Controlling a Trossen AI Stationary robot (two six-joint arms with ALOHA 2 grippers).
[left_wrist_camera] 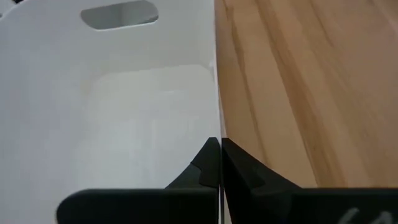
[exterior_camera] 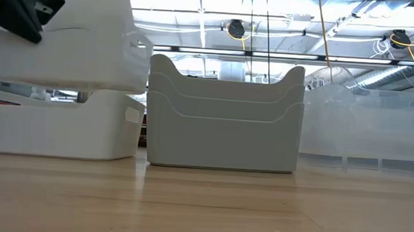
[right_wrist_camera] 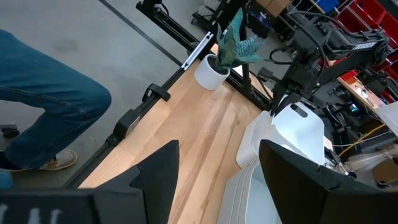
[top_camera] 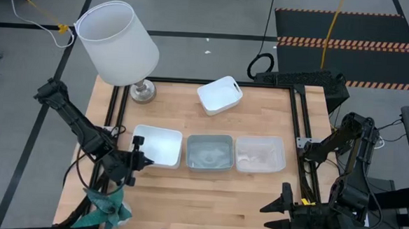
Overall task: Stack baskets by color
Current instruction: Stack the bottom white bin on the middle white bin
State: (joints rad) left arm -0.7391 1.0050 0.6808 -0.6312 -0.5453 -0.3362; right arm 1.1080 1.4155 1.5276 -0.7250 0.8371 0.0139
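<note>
On the butcher-block table (top_camera: 207, 192), a white basket (top_camera: 156, 146), a grey-blue stack (top_camera: 209, 152) and a clear stack (top_camera: 260, 154) sit in a row, another white basket (top_camera: 219, 95) apart near the lamp (top_camera: 117, 43). The left gripper (top_camera: 133, 160) is pinched shut on the near white basket's thin rim; it looks light, stiff, slippery. The right gripper (top_camera: 283, 210) waits open at the table's edge.

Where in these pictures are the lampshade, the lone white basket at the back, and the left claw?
lampshade (top_camera: 117, 43), high view, on its white side wall.
lone white basket (top_camera: 219, 95), high view, on its inner floor.
left claw (left_wrist_camera: 219, 163), left wrist view, between its fingertips.
</note>
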